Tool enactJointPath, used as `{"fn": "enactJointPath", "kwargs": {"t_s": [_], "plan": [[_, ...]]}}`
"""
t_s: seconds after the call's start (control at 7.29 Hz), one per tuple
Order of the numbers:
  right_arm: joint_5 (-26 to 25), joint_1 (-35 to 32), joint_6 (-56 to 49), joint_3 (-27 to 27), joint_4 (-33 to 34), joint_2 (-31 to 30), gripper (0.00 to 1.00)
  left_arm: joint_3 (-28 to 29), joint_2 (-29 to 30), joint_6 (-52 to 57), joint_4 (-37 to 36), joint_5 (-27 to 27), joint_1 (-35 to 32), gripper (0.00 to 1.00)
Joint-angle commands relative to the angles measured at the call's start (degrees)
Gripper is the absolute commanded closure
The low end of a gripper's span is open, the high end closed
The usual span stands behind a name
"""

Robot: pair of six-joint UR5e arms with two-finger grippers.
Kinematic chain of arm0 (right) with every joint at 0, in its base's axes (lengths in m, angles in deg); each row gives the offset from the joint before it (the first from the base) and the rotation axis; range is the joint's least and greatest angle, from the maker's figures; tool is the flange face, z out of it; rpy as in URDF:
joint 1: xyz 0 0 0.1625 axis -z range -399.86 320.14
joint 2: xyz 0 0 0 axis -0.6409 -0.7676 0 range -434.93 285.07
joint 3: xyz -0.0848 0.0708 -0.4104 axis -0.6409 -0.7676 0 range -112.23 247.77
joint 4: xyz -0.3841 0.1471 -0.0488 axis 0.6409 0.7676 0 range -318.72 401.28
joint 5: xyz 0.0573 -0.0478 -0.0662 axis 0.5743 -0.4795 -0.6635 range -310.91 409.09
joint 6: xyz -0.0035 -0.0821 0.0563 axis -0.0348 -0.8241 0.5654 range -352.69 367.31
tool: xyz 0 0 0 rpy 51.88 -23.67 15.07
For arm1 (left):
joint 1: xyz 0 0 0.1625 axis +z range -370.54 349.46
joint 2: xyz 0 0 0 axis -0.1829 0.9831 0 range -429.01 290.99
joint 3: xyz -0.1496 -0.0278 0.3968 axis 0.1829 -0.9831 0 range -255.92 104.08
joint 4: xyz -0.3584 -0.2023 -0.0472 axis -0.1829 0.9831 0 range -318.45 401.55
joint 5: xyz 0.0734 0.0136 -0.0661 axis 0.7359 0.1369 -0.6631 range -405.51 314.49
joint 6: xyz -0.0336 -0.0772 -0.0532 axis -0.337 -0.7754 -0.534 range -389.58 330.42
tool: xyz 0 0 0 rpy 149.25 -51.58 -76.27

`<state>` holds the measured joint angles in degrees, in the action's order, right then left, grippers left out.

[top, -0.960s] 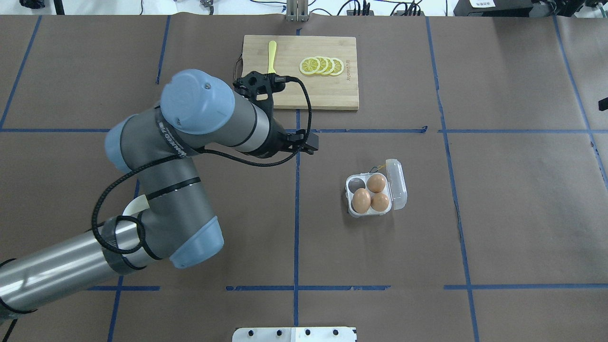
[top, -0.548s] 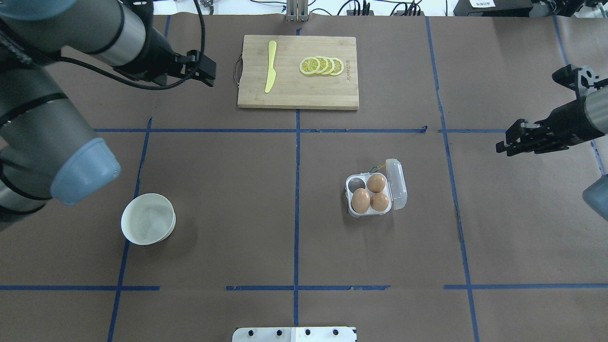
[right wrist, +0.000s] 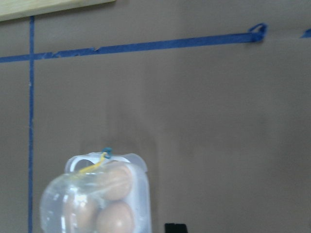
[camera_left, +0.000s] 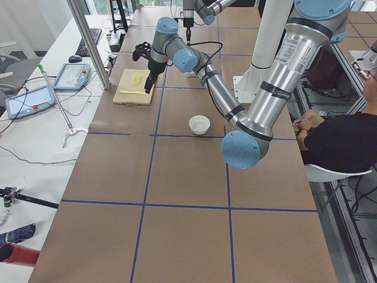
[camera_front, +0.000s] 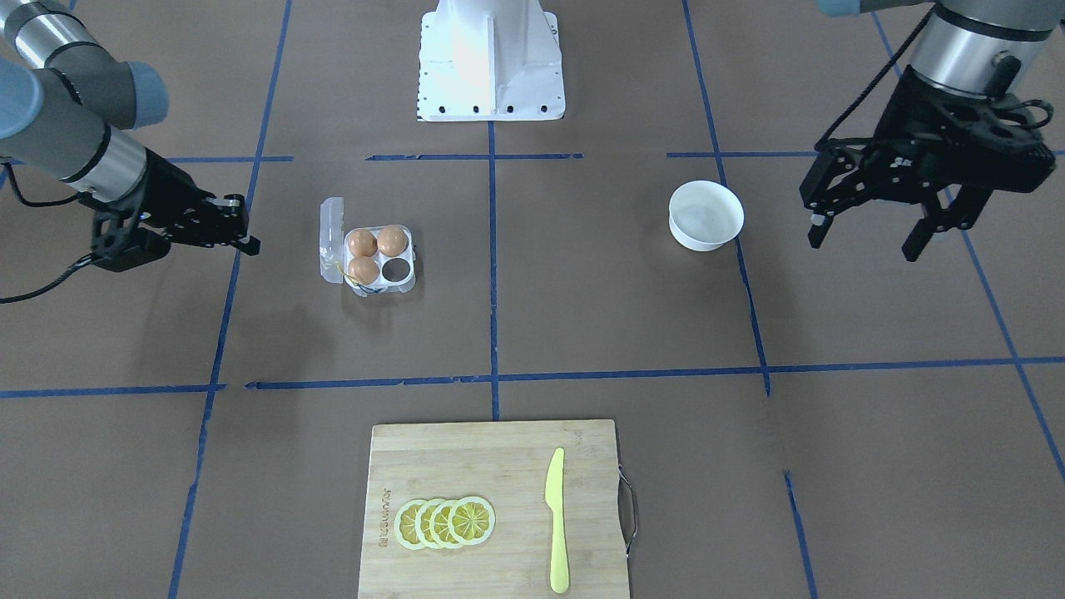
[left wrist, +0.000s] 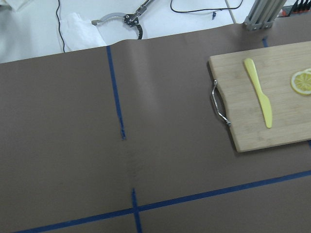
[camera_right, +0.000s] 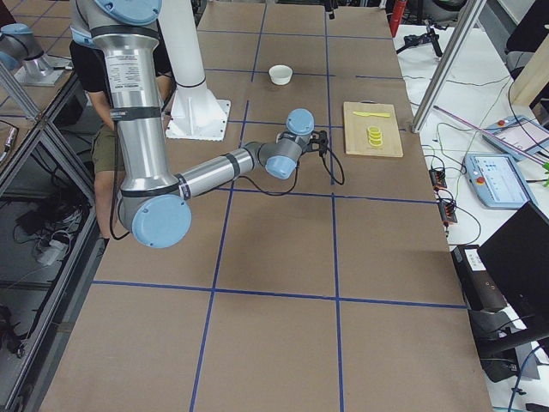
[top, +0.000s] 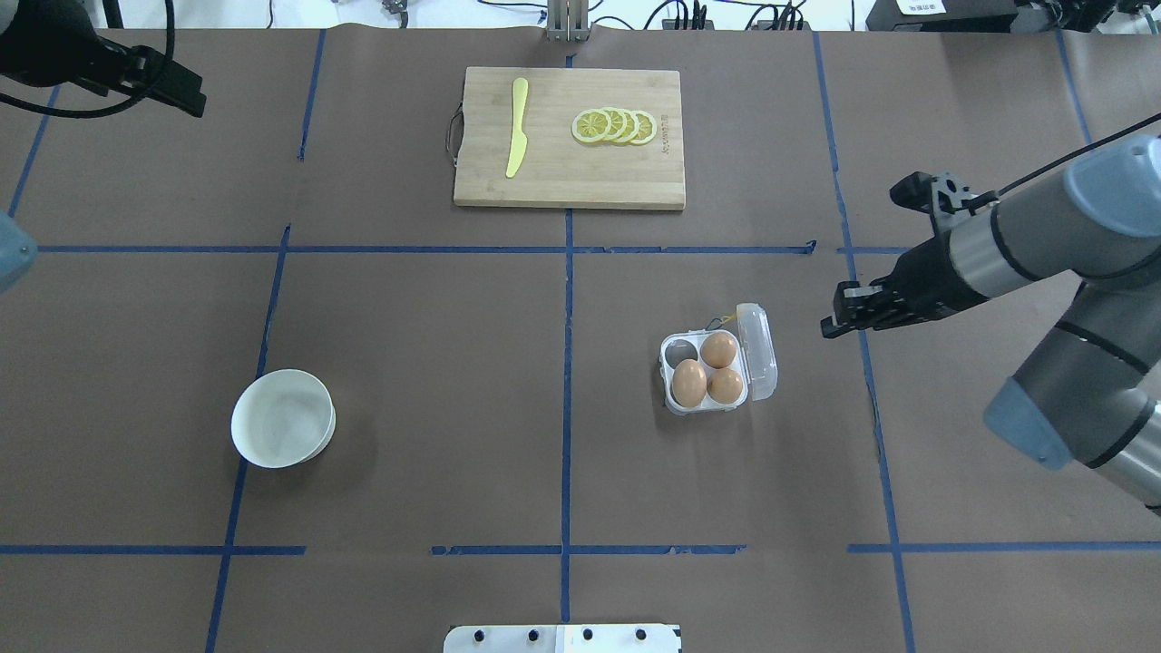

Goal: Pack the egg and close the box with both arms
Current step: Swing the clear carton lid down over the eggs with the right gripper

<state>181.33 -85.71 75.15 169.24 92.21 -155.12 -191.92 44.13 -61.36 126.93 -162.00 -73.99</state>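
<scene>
The left arm's fingers point(camera_front: 923, 233) hung over the far left corner of the desk, spread wide and holding nothing, well apart from everything the task concerns. Nearer the robot's edge on that same left half sat a white bowl point(top: 281, 419), which looked bare inside; no loose egg showed anywhere on the desk. At the middle of the far edge lay a cutting board point(top: 562, 181) with a yellow knife point(top: 517, 127) and lemon slices point(top: 617, 127), none of it in the way.

Right of the desk's middle stood the box point(top: 707, 406), with three eggs point(top: 689, 383) seated in it and one cell point(top: 682, 351), the far one on its left side, empty. Its lid point(top: 760, 354) was open on the side facing the right edge of the desk. The hinge line and the lid's long axis ran from the robot's edge toward the far edge. Just past that lid, a little toward the far edge, hovered the right arm's fingers point(top: 839, 313), pointing at the box but apart from it. They carried nothing, and they were fully shut.

By my judgement the coming move turned on this: the lid lay between the right fingers and the eggs, so the right arm was by far the nearer and would have to push the lid leftward over its hinge. The left arm had the whole desk to cross before it could steady the box
</scene>
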Motion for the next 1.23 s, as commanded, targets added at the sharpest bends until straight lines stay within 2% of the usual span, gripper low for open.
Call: {"fn": "enactJointPath", "kwargs": {"t_s": [0.0,0.27,0.41,0.55,0.69,0.82,1.1], "plan": [[-6.3,8.6,8.0,-0.3,0.4,6.8,1.00,1.4,-2.3,7.8,0.1,-0.2,-3.0,0.00],[-10.0,12.5,10.4,-1.0,1.6,12.1,1.00,2.4,-3.4,11.2,0.3,-0.3,-4.7,0.00],[-10.2,12.6,10.5,-0.9,5.9,15.8,1.00,2.7,-3.5,12.2,0.3,-0.3,-5.0,0.00],[-10.3,12.7,10.6,-0.9,10.0,19.3,0.75,2.9,-4.9,12.3,0.6,-0.3,-5.2,0.00],[-10.7,12.2,12.0,-0.3,12.2,21.4,0.04,2.9,-6.8,13.7,1.6,-0.3,-5.5,0.00],[-10.7,9.5,12.8,0.7,14.2,21.5,0.00,3.7,-8.1,16.0,1.9,-0.4,-6.7,0.00],[-9.5,0.0,8.4,5.9,28.4,19.3,0.00,5.3,-10.7,21.6,1.9,-1.7,-9.9,0.00]]}}
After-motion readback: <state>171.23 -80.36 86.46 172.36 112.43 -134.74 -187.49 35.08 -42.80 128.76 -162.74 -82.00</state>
